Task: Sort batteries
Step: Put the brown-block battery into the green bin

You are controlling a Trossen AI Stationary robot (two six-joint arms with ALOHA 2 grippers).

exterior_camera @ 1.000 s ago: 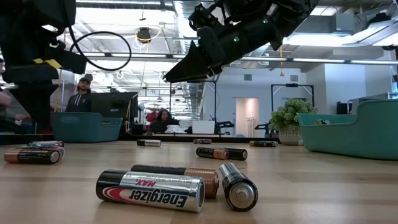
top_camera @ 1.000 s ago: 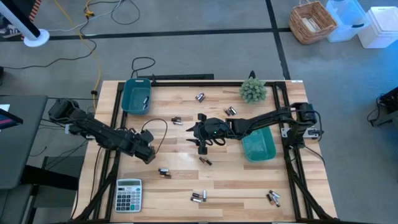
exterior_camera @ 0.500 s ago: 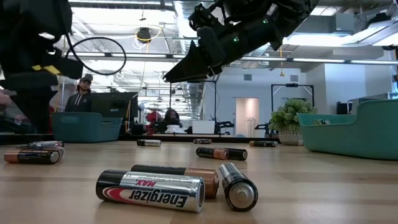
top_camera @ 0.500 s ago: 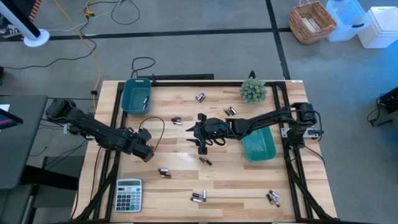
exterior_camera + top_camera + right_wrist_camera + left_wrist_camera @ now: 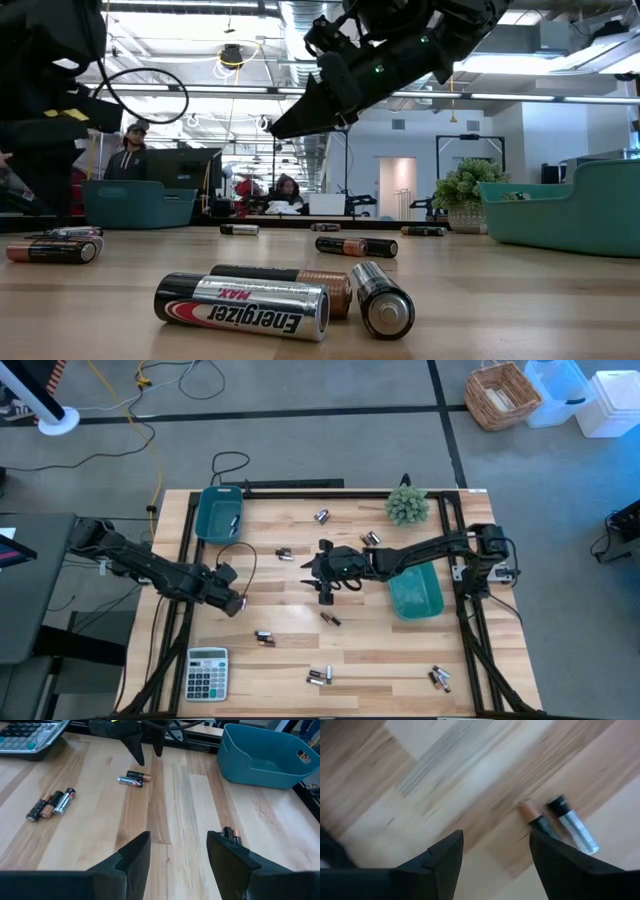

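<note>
Batteries lie scattered over the wooden table: a trio (image 5: 318,676) near the front edge, a pair (image 5: 264,637) left of centre, two (image 5: 329,618) mid-table, and others at the back (image 5: 321,515) and front right (image 5: 439,678). My left gripper (image 5: 232,603) hovers open and empty left of centre, and its wrist view shows two batteries (image 5: 560,822) just ahead of its fingers. Over the table's middle my right gripper (image 5: 322,592) is open and empty, fingertips above the wood. Its wrist view shows a battery pair (image 5: 134,779) ahead and the trio (image 5: 50,804) off to one side.
A teal bin (image 5: 219,513) holding two batteries stands at the back left, and a second teal bin (image 5: 415,590) sits under the right arm. A small plant (image 5: 406,505) is at the back. The grey calculator (image 5: 207,673) lies at the front left. People sit in the room behind (image 5: 130,150).
My left gripper has drawn back a little toward the left and far side. The right gripper has shifted only slightly. No battery has moved.
</note>
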